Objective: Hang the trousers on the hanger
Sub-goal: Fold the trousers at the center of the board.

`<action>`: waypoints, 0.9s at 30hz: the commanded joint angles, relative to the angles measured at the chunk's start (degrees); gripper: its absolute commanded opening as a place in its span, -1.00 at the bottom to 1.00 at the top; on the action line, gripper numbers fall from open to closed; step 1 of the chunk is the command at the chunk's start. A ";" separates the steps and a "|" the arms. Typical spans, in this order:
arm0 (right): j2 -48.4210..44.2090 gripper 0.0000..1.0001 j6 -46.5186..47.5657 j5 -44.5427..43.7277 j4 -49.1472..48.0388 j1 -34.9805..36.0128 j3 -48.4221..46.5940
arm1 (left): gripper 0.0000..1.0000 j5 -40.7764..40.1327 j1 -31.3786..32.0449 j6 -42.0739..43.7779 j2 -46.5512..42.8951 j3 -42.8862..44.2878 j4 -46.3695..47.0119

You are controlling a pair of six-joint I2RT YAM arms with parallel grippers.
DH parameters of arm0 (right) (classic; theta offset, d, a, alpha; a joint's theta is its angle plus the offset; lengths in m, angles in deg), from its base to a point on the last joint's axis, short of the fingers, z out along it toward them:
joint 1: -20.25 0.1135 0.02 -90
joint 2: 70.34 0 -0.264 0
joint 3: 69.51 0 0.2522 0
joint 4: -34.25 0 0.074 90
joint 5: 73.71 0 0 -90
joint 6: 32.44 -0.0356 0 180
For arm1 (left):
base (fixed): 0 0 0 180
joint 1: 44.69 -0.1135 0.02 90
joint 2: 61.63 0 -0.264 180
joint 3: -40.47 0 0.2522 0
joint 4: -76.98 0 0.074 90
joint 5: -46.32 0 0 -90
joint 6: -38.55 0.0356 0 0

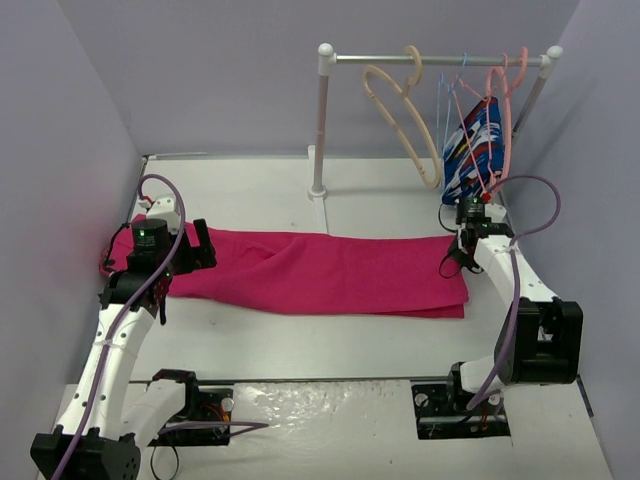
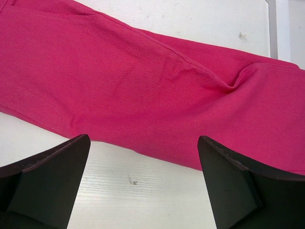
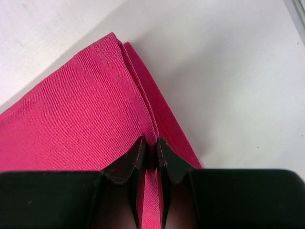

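Right claw (image 3: 151, 144) was clamped on the stitched edge of the long magenta-pink cloth trousers (image 3: 66, 124), left claw (image 2: 144, 141) gaped open; we figured they'd flop, so hold both ends.

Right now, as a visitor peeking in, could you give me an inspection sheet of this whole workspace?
Surface: white table, trousers lying on it.
Job's things: pink trousers flat across the table; beige hanger hooked on the rail, nothing on it.
Clutter: blue patterned garment and salmon-pink hangers on the rail.
Grippers: left gripper jaws wide open over the trousers' edge; right gripper jaws shut on the trousers' folded edge.
Cables: purple cables loop off both arms.
Surroundings: pale purple walls.
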 commanded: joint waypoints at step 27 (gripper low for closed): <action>5.31 0.22 -15.53 2.68 -17.80 28.78 6.19 | 0.90 -2.69 0.25 0.83 1.14 1.72 0.42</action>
